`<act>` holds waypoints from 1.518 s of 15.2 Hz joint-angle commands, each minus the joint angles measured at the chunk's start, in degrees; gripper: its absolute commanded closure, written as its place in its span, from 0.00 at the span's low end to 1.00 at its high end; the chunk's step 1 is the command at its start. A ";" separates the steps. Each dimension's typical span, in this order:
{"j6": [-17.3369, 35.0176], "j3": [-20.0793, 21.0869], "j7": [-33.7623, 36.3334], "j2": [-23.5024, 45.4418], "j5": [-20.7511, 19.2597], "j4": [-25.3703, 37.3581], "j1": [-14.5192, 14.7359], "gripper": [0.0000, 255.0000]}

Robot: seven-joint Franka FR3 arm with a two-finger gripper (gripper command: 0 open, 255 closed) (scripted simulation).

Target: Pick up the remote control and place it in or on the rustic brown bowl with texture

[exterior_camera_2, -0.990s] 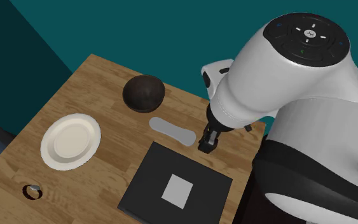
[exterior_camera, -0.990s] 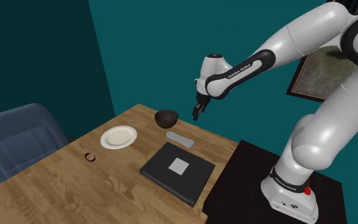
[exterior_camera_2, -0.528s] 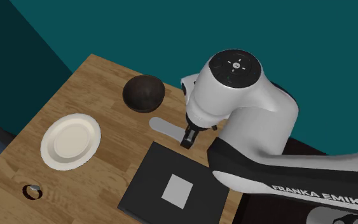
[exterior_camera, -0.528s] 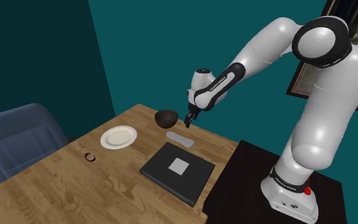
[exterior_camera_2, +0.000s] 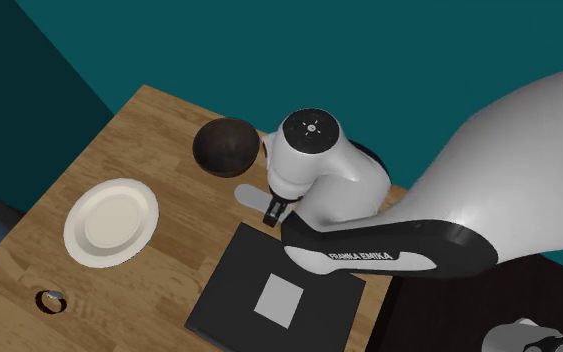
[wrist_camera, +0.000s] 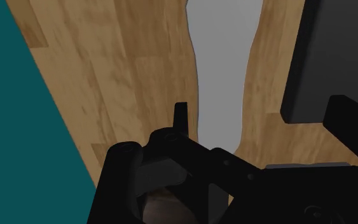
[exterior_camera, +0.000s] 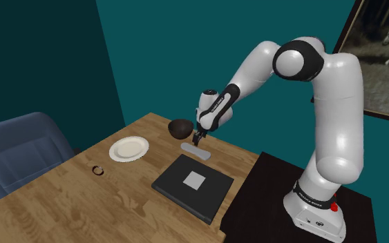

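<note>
Grey remote control (wrist_camera: 225,63) | lies just below tool (wrist_camera: 262,108) | fingers wide apart, gripping nothing

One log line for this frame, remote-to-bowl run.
phase: pre-grasp | gripper: open, over remote | remote: flat on table, unheld | bowl: apart from remote

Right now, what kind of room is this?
Probably a dining corner in a home: a wooden table with a white plate, a blue armchair beside it, and a framed picture on the teal wall.
</note>
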 commanded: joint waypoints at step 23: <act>5.70 1.12 -0.48 18.13 1.15 12.38 -1.33 1.00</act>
